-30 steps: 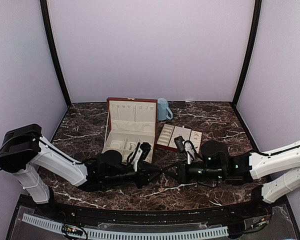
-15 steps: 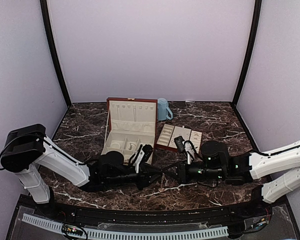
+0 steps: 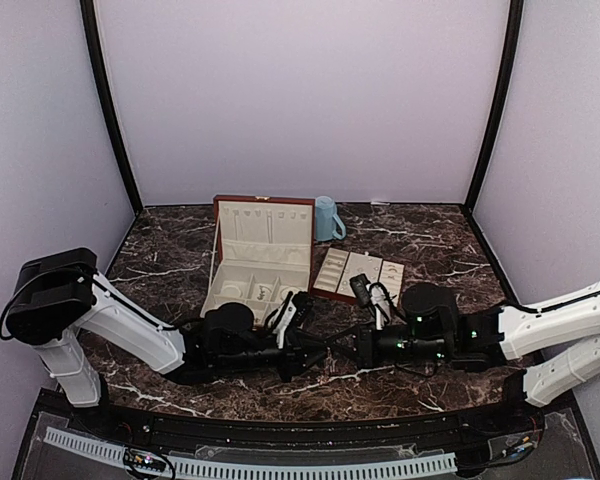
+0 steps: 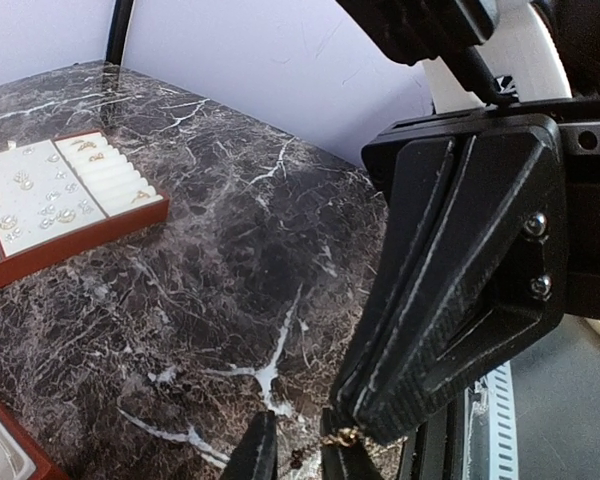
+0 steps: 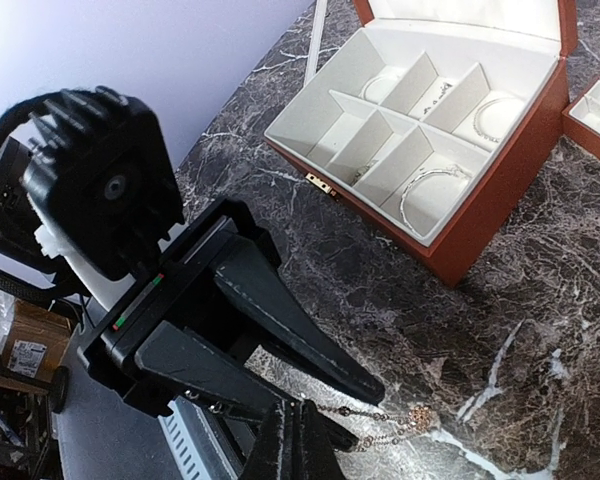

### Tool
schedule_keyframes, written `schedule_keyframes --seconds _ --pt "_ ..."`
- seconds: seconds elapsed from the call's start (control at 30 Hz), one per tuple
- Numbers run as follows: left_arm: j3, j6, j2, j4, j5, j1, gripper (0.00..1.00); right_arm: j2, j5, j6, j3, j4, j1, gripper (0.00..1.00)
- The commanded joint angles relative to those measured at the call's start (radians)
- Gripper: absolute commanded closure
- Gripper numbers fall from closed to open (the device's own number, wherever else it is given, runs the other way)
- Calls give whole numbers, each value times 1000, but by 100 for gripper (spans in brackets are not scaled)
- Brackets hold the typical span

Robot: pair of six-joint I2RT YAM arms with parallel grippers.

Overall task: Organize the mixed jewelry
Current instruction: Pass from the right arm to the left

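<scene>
A thin gold chain with small beads (image 5: 412,420) hangs above the marble near the table's front, one end pinched in my right gripper (image 5: 302,428), which is shut on it. In the left wrist view the chain's gold clasp (image 4: 345,437) shows at the tip of the right gripper (image 4: 358,420). My left gripper (image 4: 296,452) faces it tip to tip, and its two fingers stand slightly apart, one on each side of the chain. The right wrist view also shows the left gripper (image 5: 364,412) straddling the chain. Both meet at the front centre (image 3: 336,351).
The reddish-brown wooden box (image 3: 260,256) stands open behind the grippers, with bracelets in its cream compartments (image 5: 435,190). The flat cream tray (image 3: 358,272) holds small earrings (image 4: 40,195). A light-blue mug (image 3: 327,218) stands at the back. The table's front edge lies close below the grippers.
My left gripper has slid right and lower toward the right gripper's tip, and its fingers have drawn closer together. The right arm has stayed put.
</scene>
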Motion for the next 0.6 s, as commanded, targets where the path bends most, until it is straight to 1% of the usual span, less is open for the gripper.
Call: schedule_keyframes --seconds 0.0,0.1,0.23,0.33,0.57 --pt "21 8 -3 22 -14 -8 87 -27 19 17 -17 36 -6 100" --pt "8 2 -26 12 -65 -10 94 -42 38 18 -18 22 -6 100" --pt "-23 10 -84 -1 -154 -11 100 -50 50 1 -11 -1 -6 100" --pt "-18 26 -130 -56 -178 -11 100 -43 45 -19 6 -13 -6 100" --pt "1 33 -213 -164 -182 -11 100 -11 38 -46 31 1 -6 100"
